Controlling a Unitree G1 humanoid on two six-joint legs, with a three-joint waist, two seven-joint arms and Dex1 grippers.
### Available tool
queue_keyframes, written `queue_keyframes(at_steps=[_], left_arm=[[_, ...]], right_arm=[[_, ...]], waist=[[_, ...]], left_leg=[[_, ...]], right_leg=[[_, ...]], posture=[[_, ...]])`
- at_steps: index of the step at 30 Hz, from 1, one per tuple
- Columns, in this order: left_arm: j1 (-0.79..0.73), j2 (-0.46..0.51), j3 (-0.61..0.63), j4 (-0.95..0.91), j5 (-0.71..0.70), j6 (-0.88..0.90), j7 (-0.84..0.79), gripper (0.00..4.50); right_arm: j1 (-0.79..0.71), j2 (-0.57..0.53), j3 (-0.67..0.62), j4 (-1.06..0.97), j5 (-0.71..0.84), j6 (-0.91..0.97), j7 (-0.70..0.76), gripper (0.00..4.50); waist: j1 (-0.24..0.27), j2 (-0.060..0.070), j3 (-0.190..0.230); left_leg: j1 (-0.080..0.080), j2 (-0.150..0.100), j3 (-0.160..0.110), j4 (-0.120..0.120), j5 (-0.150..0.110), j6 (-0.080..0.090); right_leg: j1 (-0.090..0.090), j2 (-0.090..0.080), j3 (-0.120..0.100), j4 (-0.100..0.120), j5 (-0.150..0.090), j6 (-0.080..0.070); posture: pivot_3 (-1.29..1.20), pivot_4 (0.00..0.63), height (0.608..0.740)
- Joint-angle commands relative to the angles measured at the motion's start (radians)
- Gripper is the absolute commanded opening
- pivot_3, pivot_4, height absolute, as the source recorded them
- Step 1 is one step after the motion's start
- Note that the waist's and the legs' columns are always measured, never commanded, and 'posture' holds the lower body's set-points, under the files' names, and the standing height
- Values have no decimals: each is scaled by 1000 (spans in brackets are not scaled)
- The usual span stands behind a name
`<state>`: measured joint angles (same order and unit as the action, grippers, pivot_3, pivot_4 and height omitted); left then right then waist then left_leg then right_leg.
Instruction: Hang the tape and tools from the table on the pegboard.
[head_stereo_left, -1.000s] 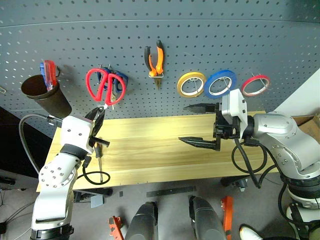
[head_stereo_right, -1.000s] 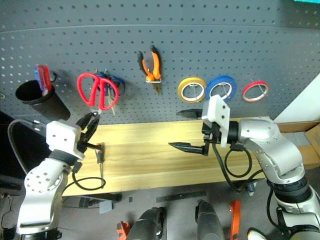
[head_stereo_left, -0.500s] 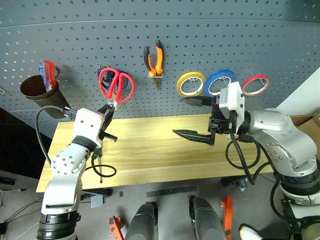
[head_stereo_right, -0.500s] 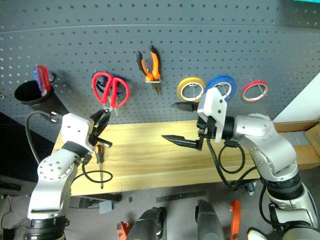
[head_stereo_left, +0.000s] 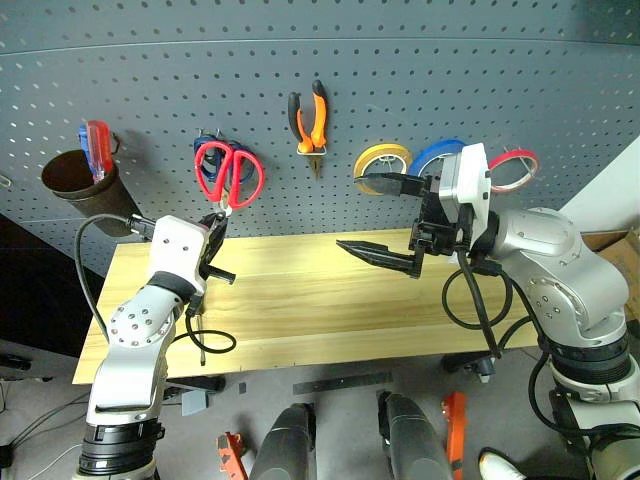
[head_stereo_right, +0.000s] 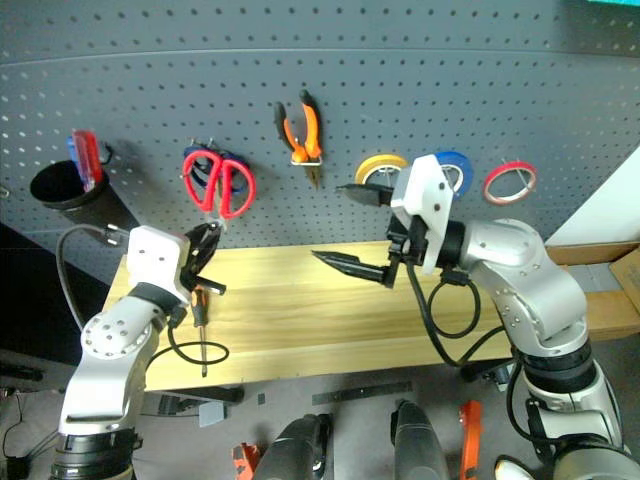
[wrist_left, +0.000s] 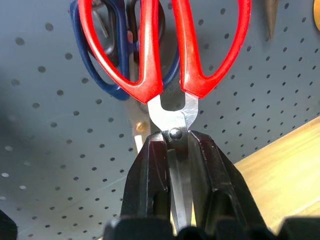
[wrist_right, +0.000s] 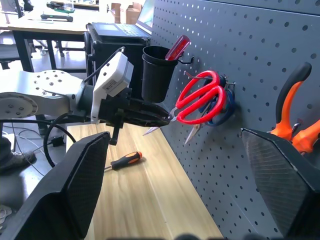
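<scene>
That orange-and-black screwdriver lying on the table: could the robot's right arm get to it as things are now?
Probably not easily. The screwdriver lies at the table's far left end beside the left gripper, which holds the red scissors. The right gripper, fingers open, hovers over the middle; no obstacle, just a long stretch.

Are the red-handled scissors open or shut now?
Shut. The red-handled scissors have their two loops side by side and their blades together, pinched between the jaws of the left gripper, against the pegboard.

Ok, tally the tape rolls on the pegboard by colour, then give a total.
Yellow roll: 1
Blue roll: 1, partly behind the right gripper
Red tape ring: 1
Total: 3
</scene>
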<state>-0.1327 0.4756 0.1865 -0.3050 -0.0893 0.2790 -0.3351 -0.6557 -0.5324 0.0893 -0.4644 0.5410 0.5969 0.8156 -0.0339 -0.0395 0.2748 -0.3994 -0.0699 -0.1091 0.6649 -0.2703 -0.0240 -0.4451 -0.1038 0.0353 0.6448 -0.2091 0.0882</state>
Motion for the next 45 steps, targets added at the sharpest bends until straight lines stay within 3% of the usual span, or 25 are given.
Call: queue_keyframes(at_steps=[1, 9, 10, 14, 19, 25, 35, 38, 45], left_arm=[[29, 0, -5, -34, -5, 8, -11, 1489], [172, -8, -18, -51, 7, 157, 8, 4293], [186, -7, -14, -48, 7, 195, 15, 4445], [192, -11, 31, -20, -12, 338, 45, 4445], [49, -28, 179, 144, -69, 591, 135, 4445], [-107, 9, 221, 362, -91, 646, 133, 4445], [-262, 7, 207, 633, -89, 573, 160, 4445], [-282, 0, 234, 689, -96, 548, 191, 3824], [-283, -9, 268, 734, -125, 524, 238, 1344]], right_arm=[[-6, -1, -21, -29, 15, -14, -2, 4342], [110, 1, 27, -57, -1, 80, -74, 4342], [126, 12, 45, -67, -11, 92, -96, 4342], [144, 100, 118, -85, -24, 241, -248, 4342], [80, 309, 143, 22, -60, 450, -473, 4342], [-5, 421, 235, 116, -126, 479, -537, 4342], [-23, 446, 353, 99, -179, 474, -512, 4342], [-39, 435, 374, 94, -191, 467, -493, 4342], [-70, 410, 402, 94, -232, 444, -460, 4342]], waist=[[-1, 0, 0], [-2, 0, 0], [-2, 0, 0], [-7, 0, 0], [-10, 0, 1], [-19, 1, 2], [-26, 2, 7], [-30, 2, 8], [-43, 2, 8]], left_leg=[[0, 0, 0, 0, 0, 0], [0, 0, 0, 0, 0, 0], [0, 0, 0, 0, 0, 0], [1, 1, 0, 0, 0, 0], [1, 6, -1, 1, 1, -1], [2, 10, 0, 1, 1, -2], [0, 11, 1, -1, -1, -4], [0, 11, 1, -1, -1, -4], [0, 12, 1, -1, -1, -5]], right_leg=[[0, 0, 0, 0, 0, 0], [0, 0, 1, 0, 0, 0], [-1, 0, 0, 0, 0, 0], [-1, 1, 0, 2, 0, 0], [0, 7, -1, 2, 4, -5], [-1, 10, -1, 2, 5, -5], [-6, 11, 0, 1, 5, -6], [-6, 11, 0, 1, 5, -5], [-6, 11, 0, 0, 5, -5]], posture=[[-83, 236, 740], [-69, 248, 740], [-66, 253, 740], [-58, 269, 740], [-55, 292, 740], [-58, 326, 740], [-80, 351, 740], [-86, 349, 740], [-93, 341, 740]])
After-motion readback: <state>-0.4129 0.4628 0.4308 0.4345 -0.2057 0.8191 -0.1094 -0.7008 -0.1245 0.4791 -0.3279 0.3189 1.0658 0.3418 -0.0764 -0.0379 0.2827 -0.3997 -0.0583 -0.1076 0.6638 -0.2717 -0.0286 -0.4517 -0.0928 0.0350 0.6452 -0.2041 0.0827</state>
